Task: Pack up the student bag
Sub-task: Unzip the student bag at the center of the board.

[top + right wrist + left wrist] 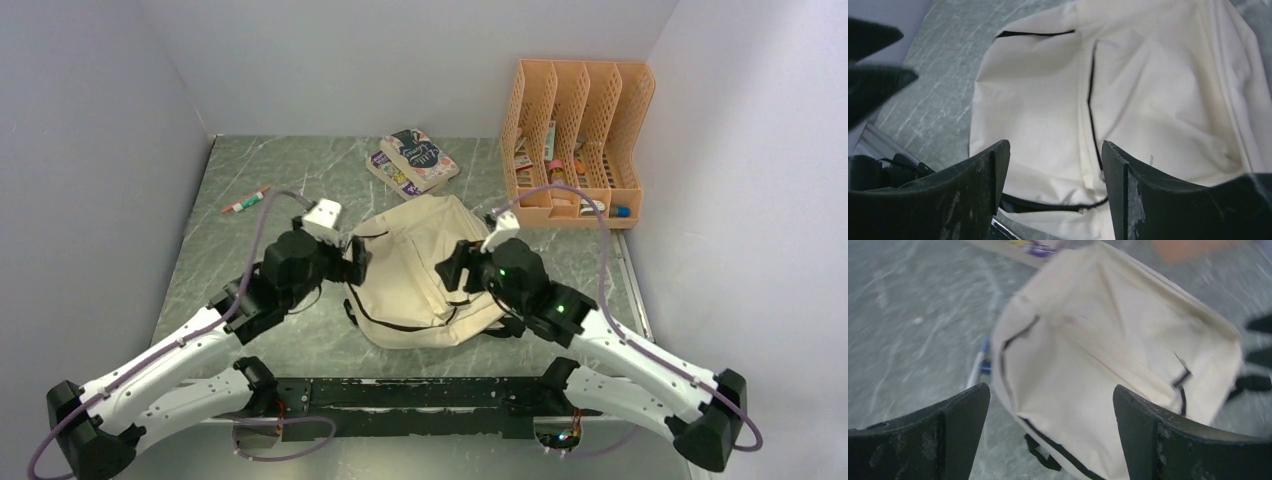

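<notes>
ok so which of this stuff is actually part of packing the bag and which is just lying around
Part of the job:
- student bag
- probably the books and the pen, loose on the table and likely meant to go in

Just there:
- orange file organizer, though the small things in it might be packed too

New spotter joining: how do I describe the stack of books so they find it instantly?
Start at the orange perforated plastic file organizer standing far right on the marbled table. Left of it, beyond the cream fabric backpack, lies a small stack of books. Only it is flat and printed: dark cover with pale lettering over a purple one.
</notes>
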Robot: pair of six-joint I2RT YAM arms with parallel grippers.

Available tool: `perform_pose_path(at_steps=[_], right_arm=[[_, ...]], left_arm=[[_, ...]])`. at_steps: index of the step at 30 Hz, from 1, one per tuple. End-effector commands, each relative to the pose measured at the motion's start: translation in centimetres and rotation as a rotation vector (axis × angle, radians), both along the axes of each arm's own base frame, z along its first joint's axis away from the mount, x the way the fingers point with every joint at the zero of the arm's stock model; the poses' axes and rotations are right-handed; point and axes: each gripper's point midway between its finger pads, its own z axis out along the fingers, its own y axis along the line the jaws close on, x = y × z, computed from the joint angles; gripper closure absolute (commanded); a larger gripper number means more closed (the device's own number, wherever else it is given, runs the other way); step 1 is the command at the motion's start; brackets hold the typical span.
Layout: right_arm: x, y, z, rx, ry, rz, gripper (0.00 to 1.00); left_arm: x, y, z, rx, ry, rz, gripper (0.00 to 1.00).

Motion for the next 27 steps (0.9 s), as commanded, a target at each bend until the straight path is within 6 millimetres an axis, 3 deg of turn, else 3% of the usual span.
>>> perform_pose_path(at_steps=[1, 6, 13, 18, 27], right_arm=[[0.2, 4.1, 1.9, -0.064, -0.057, 0.220, 0.29], [-0.3, 9.5, 0.4, -0.131, -0.001, 0.348, 0.26], [-1.4, 15.8, -1.5, -0.292, 0.047, 0.424, 0.23], [-1.1, 17.2, -4.5, -0.446, 0.098, 0.401, 0.25], [-0.3, 18.8, -7.0, -0.509, 0.137, 0.403, 0.33]], left_arm=[[2.3, 6.3, 0.0, -0.102, 0.122, 0.388, 0.03], [3.5, 11.0, -3.1, -0.126, 0.267, 0.525, 0.03], [4.0, 14.2, -4.5, -0.125, 0.299, 0.596, 0.03], [4.0, 14.7, -3.6, -0.128, 0.248, 0.603, 0.03], [3.8, 14.9, -3.2, -0.140, 0.234, 0.606, 0.04]])
